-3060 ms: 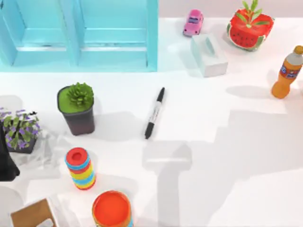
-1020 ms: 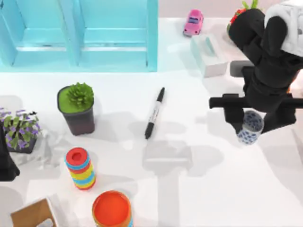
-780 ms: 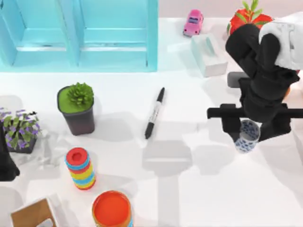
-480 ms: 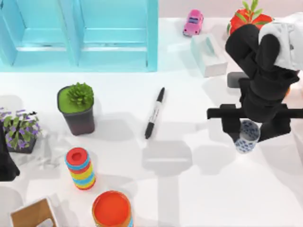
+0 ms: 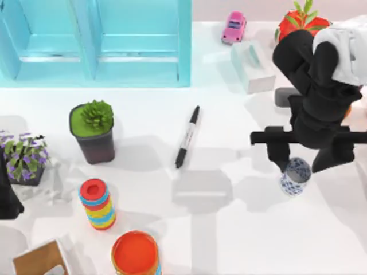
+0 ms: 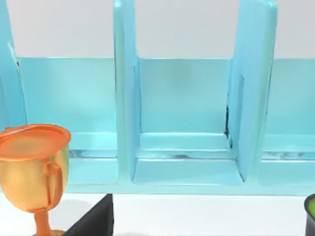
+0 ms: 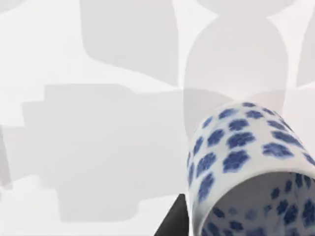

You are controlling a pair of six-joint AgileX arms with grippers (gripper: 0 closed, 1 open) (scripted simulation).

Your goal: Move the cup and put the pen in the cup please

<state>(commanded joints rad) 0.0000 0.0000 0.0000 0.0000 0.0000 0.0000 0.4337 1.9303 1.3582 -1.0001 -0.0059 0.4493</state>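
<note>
Left gripper (image 5: 7, 200) parked by the worktop's left edge, can't tell jaw state. Pen (image 5: 187, 137) lying flat mid-worktop, untouched. Cup (image 5: 295, 177) upright toward the right edge, right gripper (image 5: 304, 156) still holding it between its jaws.

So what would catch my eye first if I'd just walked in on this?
Probably the big black right arm at the table's right, its pincer over a small blue-patterned cup. Then the black pen lying alone mid-table, left of the cup. The bright turquoise shelf along the back and the rainbow ring stack near the left front also stand out.
</note>
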